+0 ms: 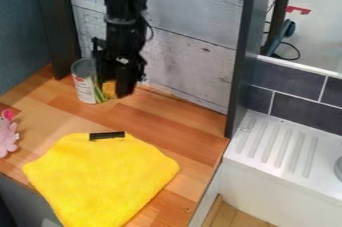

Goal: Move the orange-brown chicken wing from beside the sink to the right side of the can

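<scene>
Metal can (84, 87) is seen in the camera view at the back left of the wooden counter (167, 126), before a wall of weathered whitish boards (184, 66). The can is stood upright, its long axis vertical and its round, grey-rimmed end turned up; its cylindrical side is wrapped in a pale label with green and yellow parts. Its right side is partly hidden by the black gripper (119, 89), which is pointed down just beside it. The gripper is partly open; whether it is set on the can cannot be told. Nearer the front, a soft, fuzzy yellow cloth (100, 181) is spread flat, with a narrow black strip (107, 135) at its back edge. A pink plush toy (7, 138) is placed at the left edge; a ridged white drainboard (274, 153) is set at the right.
</scene>
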Controlling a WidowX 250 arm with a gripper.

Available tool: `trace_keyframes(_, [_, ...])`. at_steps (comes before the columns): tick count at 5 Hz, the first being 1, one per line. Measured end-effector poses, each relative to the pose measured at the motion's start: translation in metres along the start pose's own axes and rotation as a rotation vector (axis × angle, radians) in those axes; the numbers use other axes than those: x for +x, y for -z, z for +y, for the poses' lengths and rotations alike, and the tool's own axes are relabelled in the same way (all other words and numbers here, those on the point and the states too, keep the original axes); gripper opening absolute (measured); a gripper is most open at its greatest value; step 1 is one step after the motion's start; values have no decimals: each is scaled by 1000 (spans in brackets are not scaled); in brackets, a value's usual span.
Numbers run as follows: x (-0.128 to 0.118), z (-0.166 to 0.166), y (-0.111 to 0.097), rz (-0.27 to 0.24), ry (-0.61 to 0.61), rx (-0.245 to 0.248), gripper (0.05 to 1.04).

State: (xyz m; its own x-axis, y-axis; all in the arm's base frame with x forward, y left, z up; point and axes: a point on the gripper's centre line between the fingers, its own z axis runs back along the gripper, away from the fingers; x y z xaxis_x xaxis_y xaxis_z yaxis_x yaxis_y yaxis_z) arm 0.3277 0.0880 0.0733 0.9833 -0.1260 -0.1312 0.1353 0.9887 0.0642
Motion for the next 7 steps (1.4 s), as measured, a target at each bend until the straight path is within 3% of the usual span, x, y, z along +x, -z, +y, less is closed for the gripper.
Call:
trace_keyframes(2, [10,3,40,100,41,-6,590])
trace_keyframes(4, [25,8,53,108,74,-10,590])
trace_keyframes(5, [27,8,57,115,92,-14,646])
trace_keyframes(6, [25,7,56,128,111,-34,937])
trace_keyframes(7, [19,10,56,42,101,-137,1010])
